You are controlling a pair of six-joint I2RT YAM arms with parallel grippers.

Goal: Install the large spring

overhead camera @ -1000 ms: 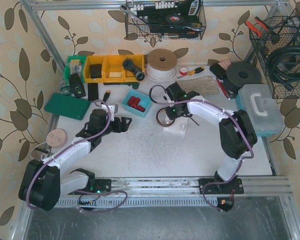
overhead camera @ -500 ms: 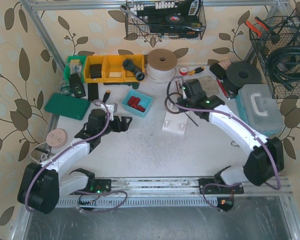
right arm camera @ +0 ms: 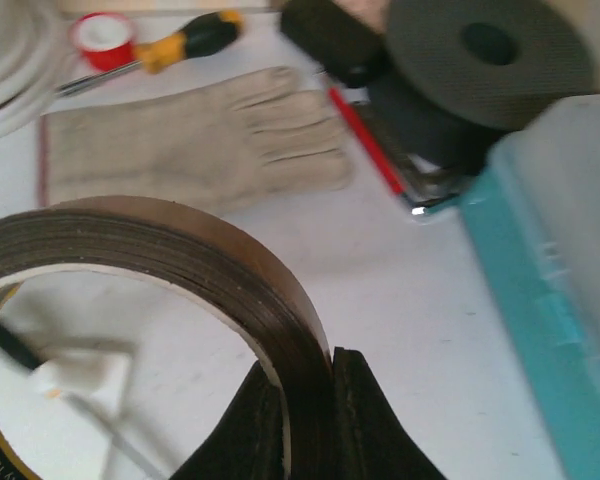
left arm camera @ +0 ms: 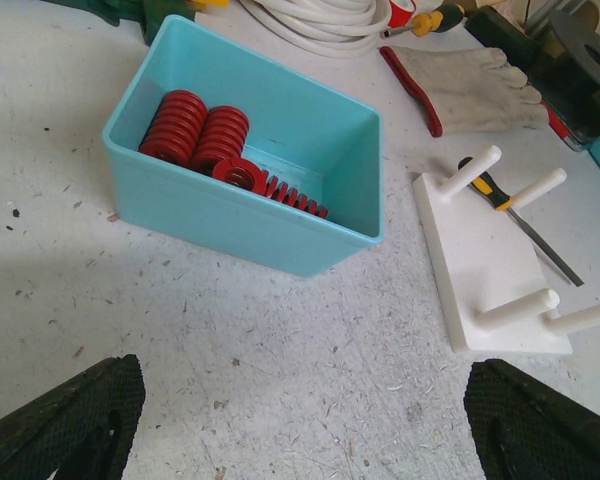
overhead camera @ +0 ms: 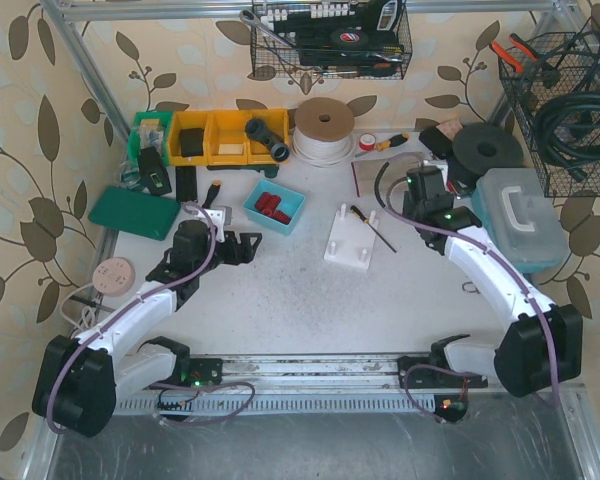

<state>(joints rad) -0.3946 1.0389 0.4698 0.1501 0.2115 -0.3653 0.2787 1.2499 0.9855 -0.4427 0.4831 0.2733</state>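
Several red springs (left arm camera: 195,128) lie in a teal bin (left arm camera: 242,216), also seen in the top view (overhead camera: 276,207). A white peg base (overhead camera: 350,244) with four pegs lies right of the bin and shows in the left wrist view (left arm camera: 478,262). My left gripper (overhead camera: 242,246) is open and empty, low over the table just short of the bin (left arm camera: 310,420). My right gripper (overhead camera: 405,197) is shut on a brown tape roll (right arm camera: 180,250), pinching its wall, right of the peg base and above the table (right arm camera: 308,400).
A small yellow-handled screwdriver (left arm camera: 502,192) lies across the peg base's far edge. A work glove (right arm camera: 190,140), another screwdriver (right arm camera: 185,42), a black disc (right arm camera: 490,45) and a teal toolbox (right arm camera: 570,250) sit by my right gripper. Yellow bins (overhead camera: 215,137) and a cable coil (overhead camera: 323,130) line the back.
My right arm has carried the tape roll off the peg base, to the right and back toward the toolbox. The peg base is now uncovered. My left arm has barely moved.
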